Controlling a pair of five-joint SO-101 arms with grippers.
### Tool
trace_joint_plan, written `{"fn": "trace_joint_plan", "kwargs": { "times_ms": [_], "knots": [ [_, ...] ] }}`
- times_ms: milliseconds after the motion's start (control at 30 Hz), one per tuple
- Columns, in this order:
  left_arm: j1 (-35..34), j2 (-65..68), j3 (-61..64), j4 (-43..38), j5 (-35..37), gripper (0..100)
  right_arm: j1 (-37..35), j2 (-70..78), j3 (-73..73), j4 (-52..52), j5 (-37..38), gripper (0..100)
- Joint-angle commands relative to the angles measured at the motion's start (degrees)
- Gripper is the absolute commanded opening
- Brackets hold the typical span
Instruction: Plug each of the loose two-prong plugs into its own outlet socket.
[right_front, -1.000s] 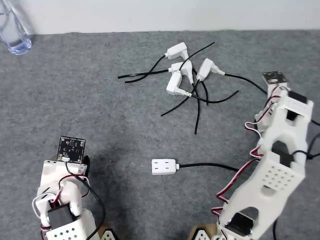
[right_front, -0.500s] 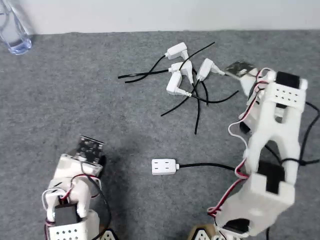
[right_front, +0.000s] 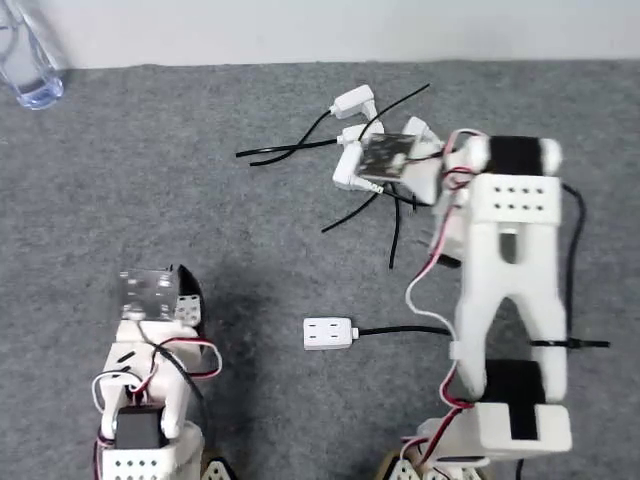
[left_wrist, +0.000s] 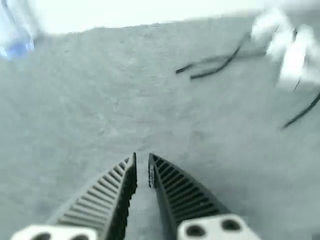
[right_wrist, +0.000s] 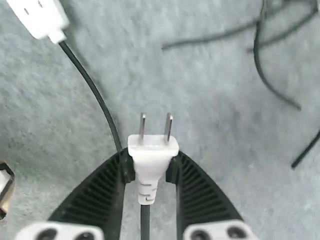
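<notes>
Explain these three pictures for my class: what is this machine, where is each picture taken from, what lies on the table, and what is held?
The machine is two small robot arms side by side at a grey table. One picture looks down from a fixed camera above; the other two come from a camera on each arm's wrist. On the table lie a white outlet strip with a black cord and a tangle of loose white plugs on black cords. The right tool is shut on a two-prong plug, prongs pointing away from it. The left tool is shut and holds nothing. A clear container stands at the far edge.
</notes>
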Motion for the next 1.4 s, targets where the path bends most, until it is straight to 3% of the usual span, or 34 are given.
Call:
{"fn": "trace_joint_plan", "kwargs": {
  "times_ms": [0, 100, 333, 533, 600, 833, 1367],
  "knots": [
    [3.96, -0.79, -2.15, -3.6, 15.82, 4, -4.26, -3.03, -0.18, 2.59, -3.16, 0.9],
    [6.42, -0.7, -3.56, -4.84, 18.64, 4, -7.87, -6.11, 0.62, 2.68, -6.24, 0.9],
    [18.37, -0.7, -4.7, -6.51, 28.66, 6, -17.01, -19.82, 9.67, 2.68, -5.45, 0.9],
    [27.34, -0.62, -0.75, -16.53, 48.97, 38, -19.12, -29.14, 17.41, 2.59, -4.4, 0.9],
    [29.54, -0.62, -0.13, -14.59, 48.0, 43, -18.95, -31.16, 19.16, 2.59, -4.4, 0.9],
    [34.55, -0.53, -0.31, -10.99, 45.19, 43, -21.05, -33.89, 21.63, 2.33, -4.92, 0.9],
    [34.2, -0.7, -0.31, -9.41, 45.1, 43, -26.68, -34.07, 21.1, 2.33, -6.51, 0.9]
  ]
}}
